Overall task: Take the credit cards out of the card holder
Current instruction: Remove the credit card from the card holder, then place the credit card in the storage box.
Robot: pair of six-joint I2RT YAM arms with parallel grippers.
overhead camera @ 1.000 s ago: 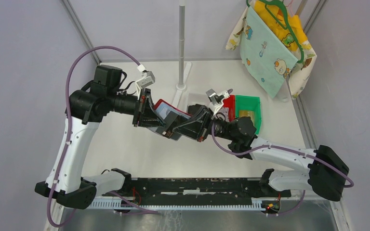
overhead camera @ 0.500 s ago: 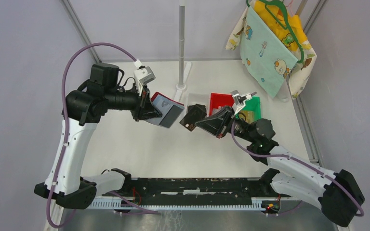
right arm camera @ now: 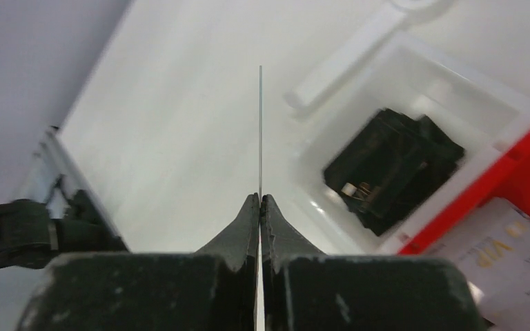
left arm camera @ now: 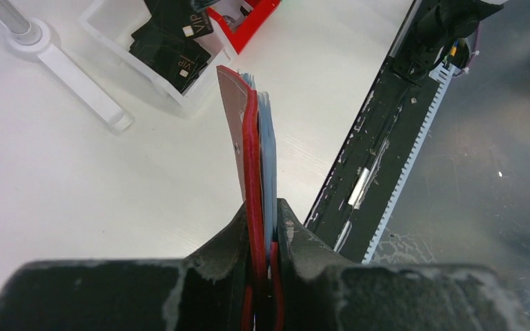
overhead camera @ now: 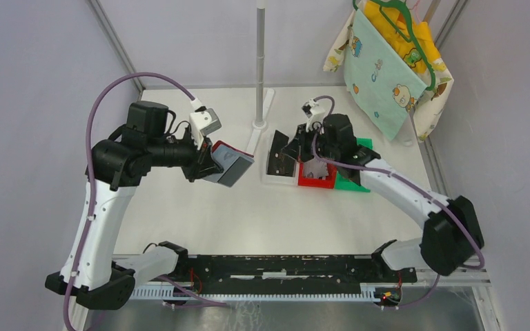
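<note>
- The left gripper [left arm camera: 262, 214] is clenching the lower edge of the red card holder [left arm camera: 250, 158], lifting it clear of the white table [overhead camera: 200, 214], left of the table's middle.
- The card holder is standing on edge between the fingers, with grey-blue cards [left arm camera: 268, 155] sticking out of it on one side.
- The right gripper [right arm camera: 260, 201] is pinching a thin black card [right arm camera: 260, 124].
- That gripper is hovering over a white bin [right arm camera: 414, 65] near the table's middle, where black cards [right arm camera: 393, 172] are lying.
- A red bin [right arm camera: 524, 162] is sitting against the white bin's right side, holding pale cards [right arm camera: 497, 255].
- A green bin [overhead camera: 362, 146] is sitting against the red bin's right side.
</note>
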